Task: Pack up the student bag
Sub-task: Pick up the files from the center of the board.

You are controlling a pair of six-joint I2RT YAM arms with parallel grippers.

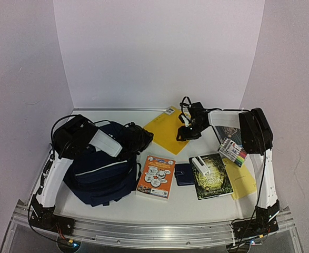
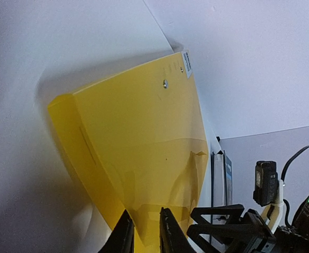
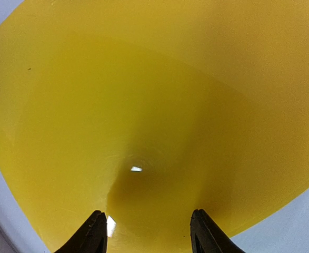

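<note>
Over on the left, the bag (image 1: 99, 179) lies under the left arm (image 1: 65, 158), just beside the yellow folder (image 1: 165, 129). Left claw (image 2: 146, 213) is nipped onto the folder's edge. Right claw (image 3: 147, 212) sits spread over the sheet, holding nothing. Imo get that pinch deep and lift slow, since floppy plastic slips. Right claw could steady it toward the bag.

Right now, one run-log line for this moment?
yellow folder: on table, unpacked | left pincer: narrow gap at folder corner, grip unclear | right pincer: open over folder | backpack: under left arm
</note>
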